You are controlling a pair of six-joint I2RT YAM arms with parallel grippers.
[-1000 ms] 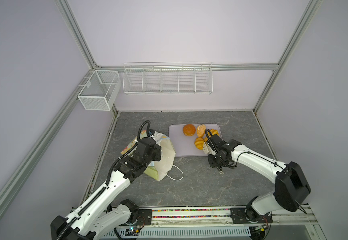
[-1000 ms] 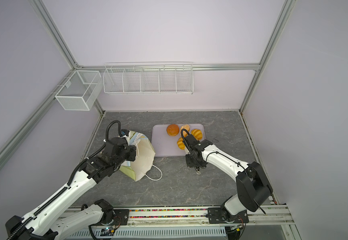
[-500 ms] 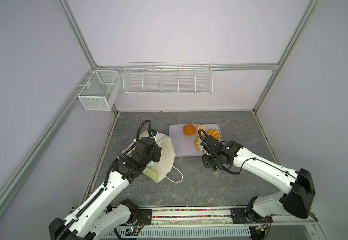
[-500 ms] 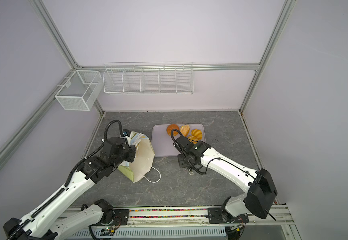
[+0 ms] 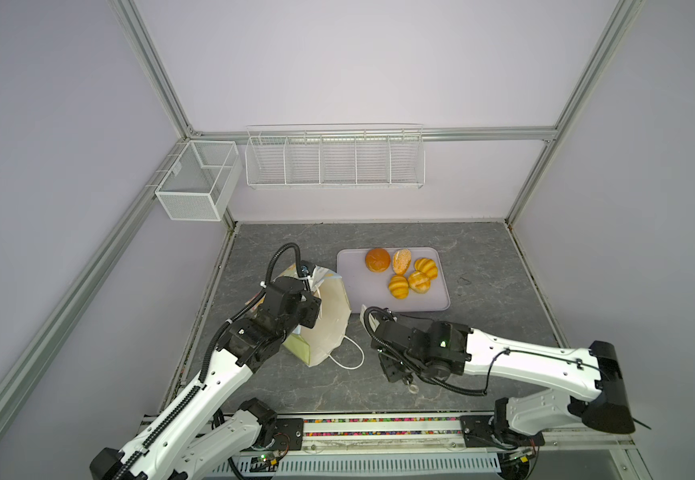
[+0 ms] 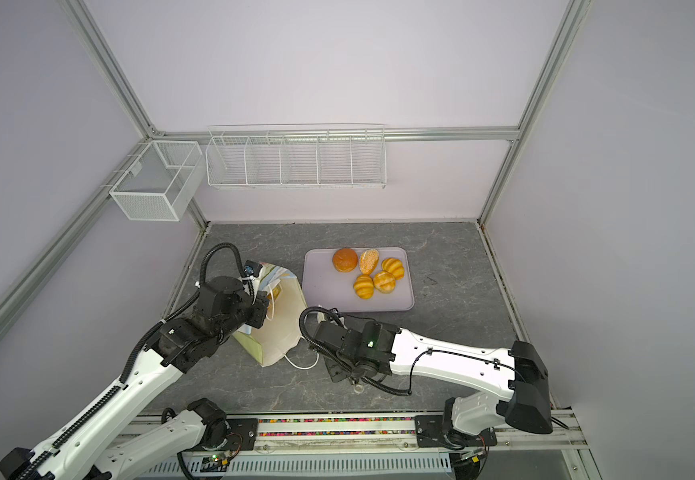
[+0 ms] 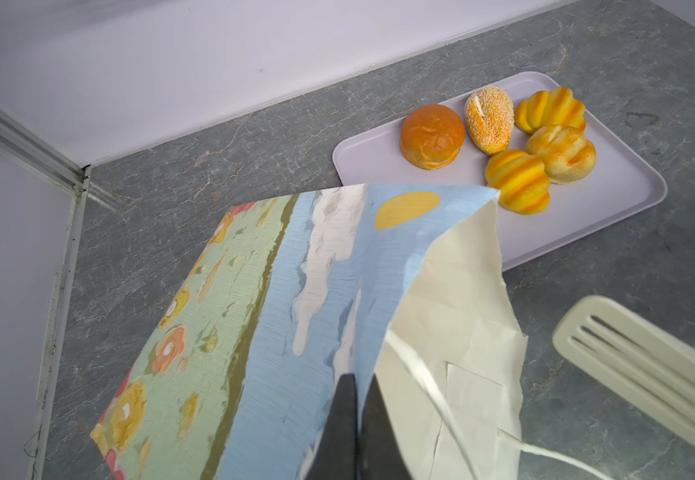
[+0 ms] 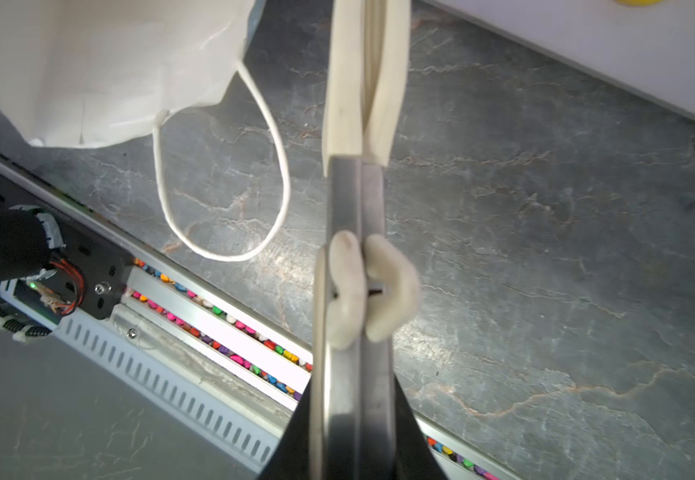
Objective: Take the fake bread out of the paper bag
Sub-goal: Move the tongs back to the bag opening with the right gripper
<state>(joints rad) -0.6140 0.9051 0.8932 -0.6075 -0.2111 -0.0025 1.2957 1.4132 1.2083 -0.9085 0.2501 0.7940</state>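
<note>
Bimanual rig at work: the left gripper (image 7: pixel 356 386) is pinching the printed wall of the paper bag (image 5: pixel 329 316) near its mouth, jaws clenched on the paper. It's holding the bag tilted w/ the white-lined opening facing the right arm. The right gripper (image 8: pixel 354 415) is squeezing a pair of tongs (image 8: pixel 354 208), jaws clamped on the metal arms. The cream tips are pressing together w/ nothing between them, just outside the bag mouth.

Five pcs of the fake bread are lying on the tray (image 5: pixel 354 299), well apart from the bag: a round bun (image 5: pixel 377 260), a seeded roll (image 5: pixel 401 261) and three striped rolls (image 5: pixel 418 281). The bag's interior isn't showing clearly, so whether more bread is waiting inside can't be told.

Risks, as judged from here:
- Tongs going in shut are prob. going to poke the bread, not grip it.
- Easing the squeeze too far could be letting the tongs slip from the jaws.
- The cord handle (image 8: pixel 221 257) is looping on the table (image 5: pixel 483 270) beside the tongs, so a low approach could be snagging it and dragging the bag.
- A push vs. the thin paper could be tearing it or pulling it out of the left pinch.
</note>
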